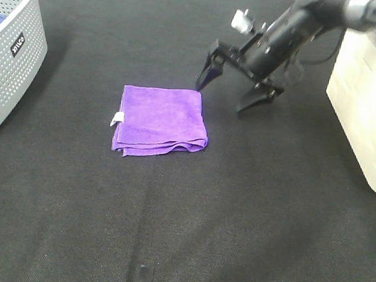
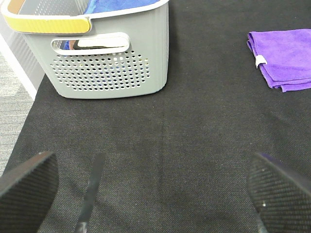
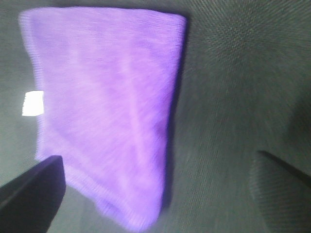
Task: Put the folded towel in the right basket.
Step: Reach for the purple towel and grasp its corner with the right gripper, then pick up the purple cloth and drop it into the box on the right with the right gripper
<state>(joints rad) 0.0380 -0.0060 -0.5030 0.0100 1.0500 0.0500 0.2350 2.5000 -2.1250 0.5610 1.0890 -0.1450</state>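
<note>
Towel of folded purple cloth (image 1: pixel 161 122) lies flat on the black fabric table (image 1: pixel 234 219). The right gripper (image 1: pixel 223 96) sits just beside its far right corner, jaws spread wide, empty; the left gripper (image 2: pixel 153 194) also gapes wide, holding nothing.

Left basket (image 1: pixel 12 64) and right basket (image 1: pixel 367 111) are cropped by the high view — towel (image 3: pixel 107 111) smeared in right wrist view.

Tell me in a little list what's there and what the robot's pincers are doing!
Towel: purple, folded, flat on the dark mat, not in any basket
Right pincer: open, by the towel's corner, holding nothing
Left pincer: open, empty, away from the towel
Left basket: grey, with holes, something blue inside
Right basket: pale, on the right side
</note>
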